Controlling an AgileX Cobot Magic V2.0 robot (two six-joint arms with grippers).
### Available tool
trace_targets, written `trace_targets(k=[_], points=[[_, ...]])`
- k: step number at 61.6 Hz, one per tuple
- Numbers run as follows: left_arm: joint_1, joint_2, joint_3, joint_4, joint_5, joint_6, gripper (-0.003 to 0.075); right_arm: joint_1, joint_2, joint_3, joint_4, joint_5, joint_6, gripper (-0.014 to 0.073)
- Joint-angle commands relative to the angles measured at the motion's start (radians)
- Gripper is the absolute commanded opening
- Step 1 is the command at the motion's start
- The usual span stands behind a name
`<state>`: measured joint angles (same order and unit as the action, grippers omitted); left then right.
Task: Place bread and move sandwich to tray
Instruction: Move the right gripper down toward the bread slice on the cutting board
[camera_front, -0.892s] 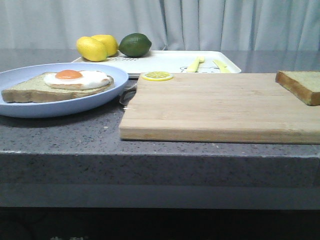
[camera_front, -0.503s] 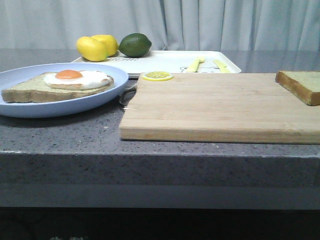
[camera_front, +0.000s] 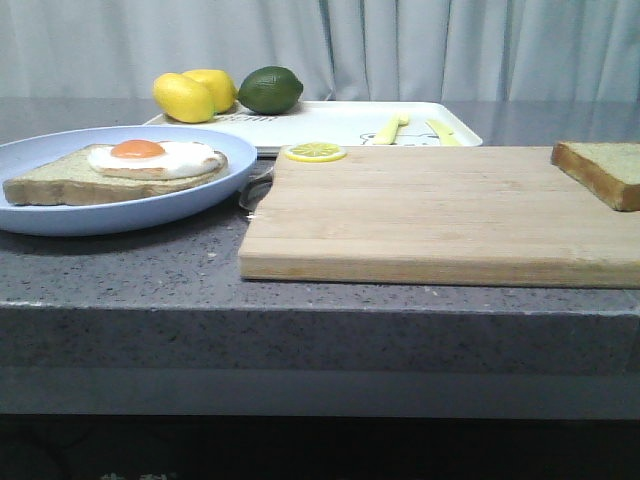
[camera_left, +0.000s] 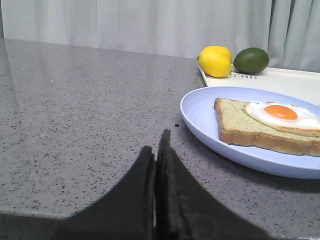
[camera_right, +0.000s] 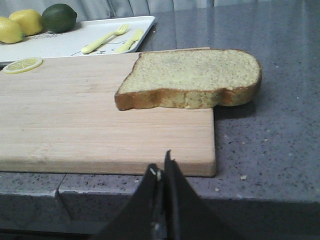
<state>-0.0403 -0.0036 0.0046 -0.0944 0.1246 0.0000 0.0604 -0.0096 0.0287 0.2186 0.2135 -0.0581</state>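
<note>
Grey curtains hang behind a speckled dark countertop. On it the wooden cutting board carries the bread, a pale greenish-tan slice with brown crust overhanging the board's right end; the front view cuts it off. Left of the board sits the sandwich, egg-topped bread on a pale-blue plate. Behind the board lies the cream tray. Both the left gripper and right gripper have fingers pressed together, holding nothing.
</note>
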Motion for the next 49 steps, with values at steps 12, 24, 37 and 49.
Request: trace_targets(k=[12, 24, 37, 49], points=[[0.002, -0.021, 0.000, -0.009, -0.087, 0.000, -0.0020, 0.000, -0.018, -0.004, 0.004, -0.091, 0.001, -0.0059], [0.002, -0.021, 0.000, -0.009, -0.087, 0.000, -0.0020, 0.000, -0.018, -0.004, 0.051, -0.091, 0.001, -0.0059], [0.002, -0.021, 0.000, -0.013, -0.181, 0.000, -0.0020, 0.000, -0.018, -0.005, 0.168, -0.134, 0.001, -0.0059], [0.002, -0.021, -0.045, -0.013, -0.344, 0.000, -0.0020, 0.000, -0.018, -0.100, 0.173, -0.113, -0.001, -0.0060]])
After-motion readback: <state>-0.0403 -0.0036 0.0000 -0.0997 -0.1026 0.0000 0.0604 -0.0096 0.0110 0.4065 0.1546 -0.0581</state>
